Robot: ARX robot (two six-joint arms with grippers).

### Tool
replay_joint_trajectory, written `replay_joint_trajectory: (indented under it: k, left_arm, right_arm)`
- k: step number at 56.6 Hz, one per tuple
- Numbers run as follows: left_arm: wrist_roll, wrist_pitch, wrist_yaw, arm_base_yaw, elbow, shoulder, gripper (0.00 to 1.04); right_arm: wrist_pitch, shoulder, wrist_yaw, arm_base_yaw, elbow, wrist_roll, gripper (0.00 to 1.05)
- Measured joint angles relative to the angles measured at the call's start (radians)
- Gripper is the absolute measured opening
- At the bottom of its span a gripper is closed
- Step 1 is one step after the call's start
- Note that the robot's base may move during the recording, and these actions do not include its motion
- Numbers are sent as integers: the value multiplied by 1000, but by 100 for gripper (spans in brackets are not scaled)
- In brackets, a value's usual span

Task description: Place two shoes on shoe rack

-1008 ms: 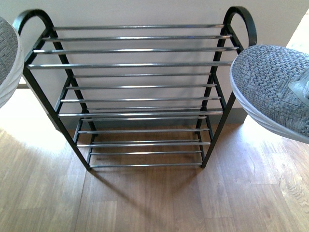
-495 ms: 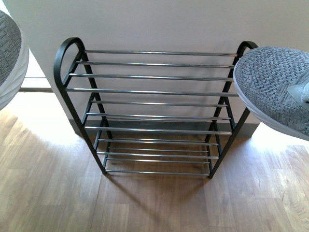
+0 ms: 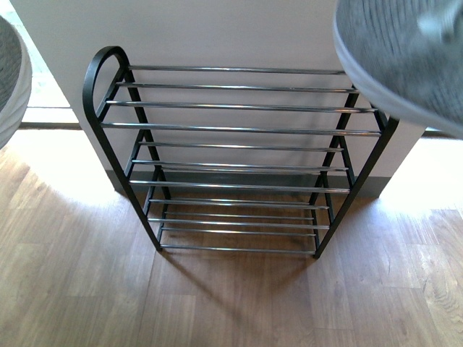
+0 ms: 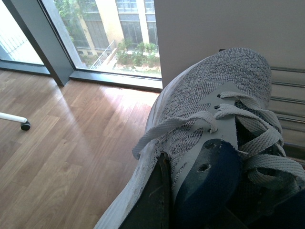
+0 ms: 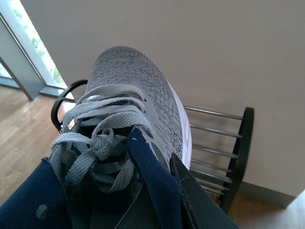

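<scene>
The shoe rack (image 3: 239, 70), black frame with chrome rods, stands against the wall in the middle of the front view, its tiers bare. One grey knit sneaker (image 3: 9, 79) hangs at the left edge. The other sneaker (image 3: 405, 58) is high at the right, covering the rack's top right corner. In the left wrist view my left gripper (image 4: 186, 191) is shut on its sneaker (image 4: 209, 86) at the navy collar, one finger (image 4: 152, 200) outside. My right gripper (image 5: 164, 191) is shut on its sneaker (image 5: 138, 81) the same way, above the rack (image 5: 245, 138).
Wood floor (image 3: 231, 303) stretches in front of the rack. A floor-length window (image 4: 109, 33) is to the left, with a white castor leg (image 4: 14, 119) on the floor near it. A pale wall backs the rack.
The right sneaker has risen and moved left over the rack's top right corner. The left sneaker has stayed at the left edge. The rack sits slightly higher in the view.
</scene>
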Motion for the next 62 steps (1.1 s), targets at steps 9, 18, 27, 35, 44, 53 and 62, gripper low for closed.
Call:
replay_joint_trajectory:
  k: [9,18,27,35,44,53,62]
  left_arm:
    - [0,0,6,0,0,0,2]
    - [0,0,9,0,0,0,2]
    - [0,0,6,0,0,0,2]
    - [0,0,8,0,0,0,2]
    - [0,0,6,0,0,0,2]
    - [0,0,7,0,0,0,2]
    - [0,0,8,0,0,0,2]
  right_arm:
    - [59,262,106,66,166,82,1]
    - [37,562,235,79,391,149,1]
    - [-36,739,300,80,572,232,1]
    - [-99,909,348,83,756,307,1]
    - [-119,1031,401,67,861,334,1]
    - [-186,1152,442,-20,927,454,1]
    - [-232,1163,422,-63,929,532,1]
